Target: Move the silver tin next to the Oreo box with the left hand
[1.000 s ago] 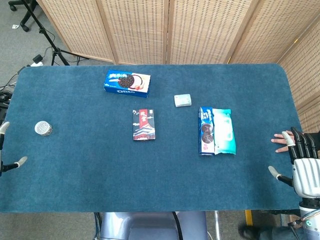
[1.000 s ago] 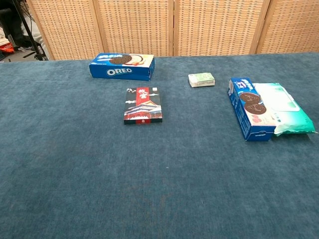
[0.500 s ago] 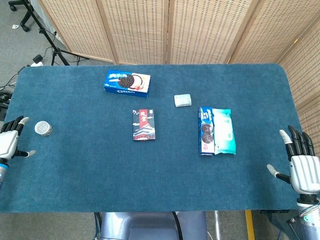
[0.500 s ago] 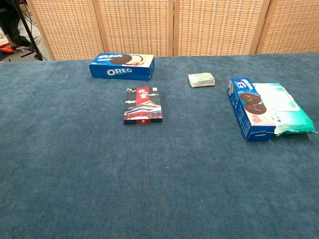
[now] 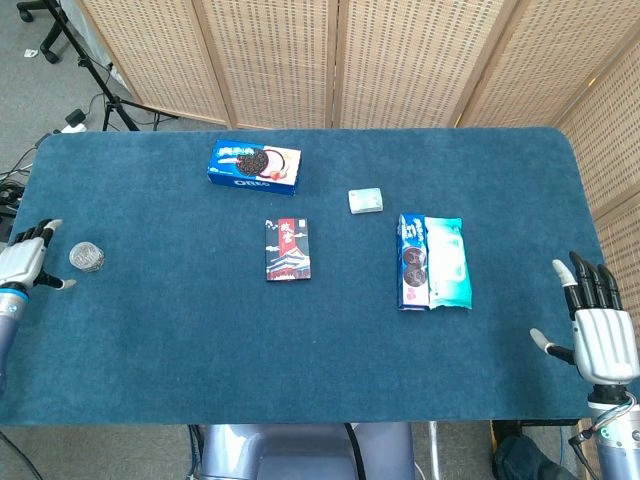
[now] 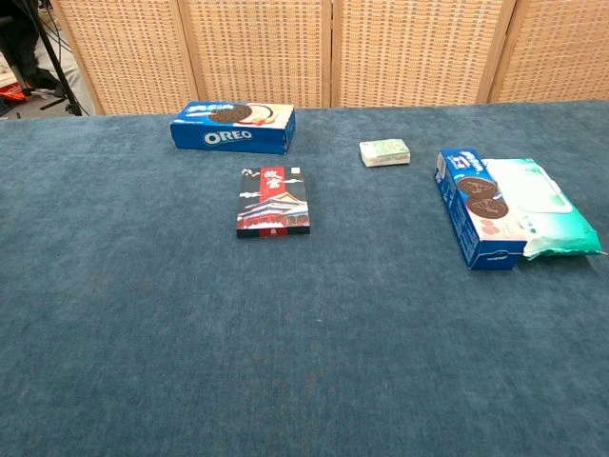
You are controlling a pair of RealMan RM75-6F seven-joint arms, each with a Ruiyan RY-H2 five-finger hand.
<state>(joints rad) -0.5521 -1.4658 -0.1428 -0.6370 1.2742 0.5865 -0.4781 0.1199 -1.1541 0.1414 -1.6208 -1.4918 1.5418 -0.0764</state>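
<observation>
The small round silver tin [image 5: 87, 257] lies near the table's left edge in the head view; the chest view does not show it. My left hand [image 5: 25, 265] hovers just left of the tin, fingers spread and holding nothing. The blue Oreo box [image 5: 254, 166] lies at the back, left of centre, also seen as the Oreo box [image 6: 233, 128] in the chest view. My right hand [image 5: 596, 335] is at the table's right front corner, fingers spread and empty.
A red and black box [image 5: 288, 249] lies mid-table. A small pale green packet [image 5: 365, 200] sits right of the Oreo box. A blue biscuit box [image 5: 412, 261] and a mint-green pack [image 5: 448, 262] lie side by side at the right. Wicker screens stand behind the table.
My left hand has come down and moved toward the tin from the lower left. The right hand has stayed near the table's front right corner. The objects have not moved.
</observation>
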